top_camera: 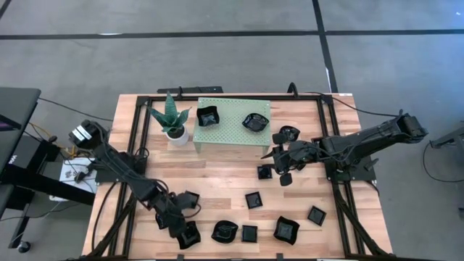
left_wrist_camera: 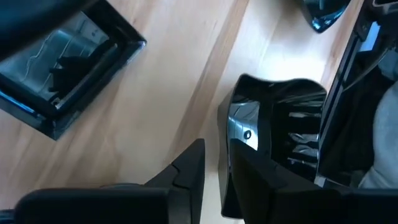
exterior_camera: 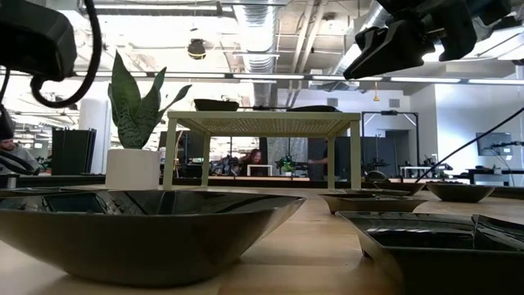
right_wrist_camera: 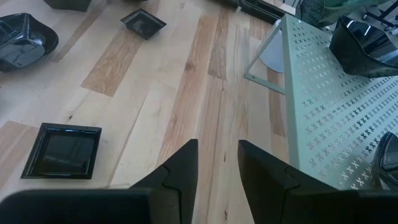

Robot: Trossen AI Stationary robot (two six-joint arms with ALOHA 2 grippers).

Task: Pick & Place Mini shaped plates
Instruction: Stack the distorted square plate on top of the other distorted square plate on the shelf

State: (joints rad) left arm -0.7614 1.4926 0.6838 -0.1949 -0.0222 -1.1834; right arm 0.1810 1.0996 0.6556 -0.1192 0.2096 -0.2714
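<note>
The left gripper (top_camera: 186, 230) was held low at the near left corner of the table (top_camera: 225, 177), its jaws apart and set astride the rim of a lobed black plate (left_wrist_camera: 280, 134): one finger (left_wrist_camera: 186, 177) was seen outside the wall, the other over the hollow. The placing was judged to suit a pinch on the thin rim, since a shallow glossy dish offers little else to grip. Whether the fingers touched the rim could not be told. A square plate (left_wrist_camera: 62, 74) lay near, beyond the outer finger.

The right gripper (top_camera: 283, 158) was held above the boards beside the green stand (top_camera: 232, 123), jaws apart and nothing between them. A small square plate (right_wrist_camera: 62, 151) lay on the wood off to the side of one finger, and the stand's perforated top (right_wrist_camera: 323, 93) off to the side of the other. Two plates (top_camera: 208, 116) (top_camera: 254, 122) were already set on the stand, so the stand was taken to be the goal, with most plates left scattered on the table.

The surface was pale wooden planking in a dark frame. A potted plant (top_camera: 172, 119) stood beside the stand. Beyond was an open room with ceiling ducts, desks and a person (exterior_camera: 255, 160) far off.
</note>
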